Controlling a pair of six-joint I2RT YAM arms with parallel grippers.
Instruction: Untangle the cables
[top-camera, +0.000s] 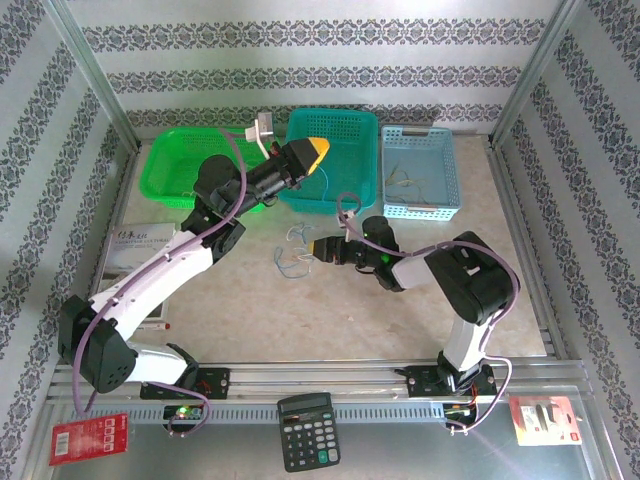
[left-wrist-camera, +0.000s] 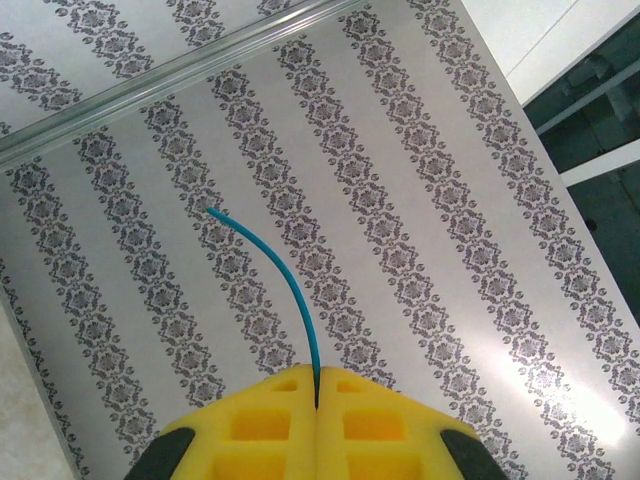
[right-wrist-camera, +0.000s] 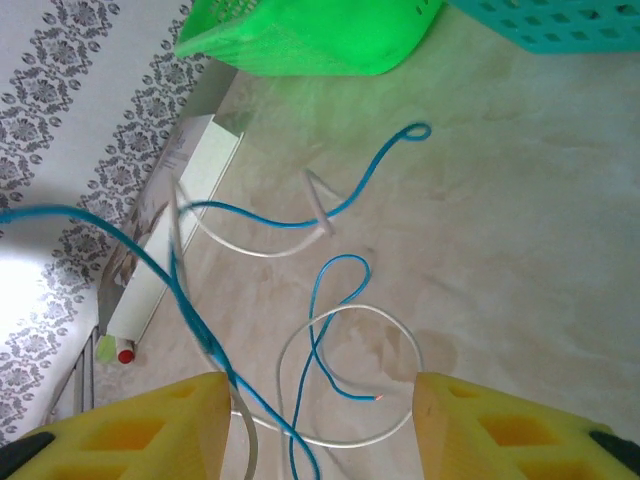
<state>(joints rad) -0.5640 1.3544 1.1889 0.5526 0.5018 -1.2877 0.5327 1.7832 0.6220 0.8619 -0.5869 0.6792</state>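
Your left pincer (left-wrist-camera: 316, 385) is clamped shut on a single blue cable (left-wrist-camera: 288, 275), whose free end curves up in front of the patterned wall. In the top view, that pincer is held high over the left side of the teal basket (top-camera: 350, 150). Your right pincer (right-wrist-camera: 320, 405) stands open low over the counter (right-wrist-camera: 520, 230), and the rest of the cables (right-wrist-camera: 330, 330), blue and whitish loops crossing one another, lie on the counter between and just ahead of its fingers, on the near side of the green basket (right-wrist-camera: 300, 40).
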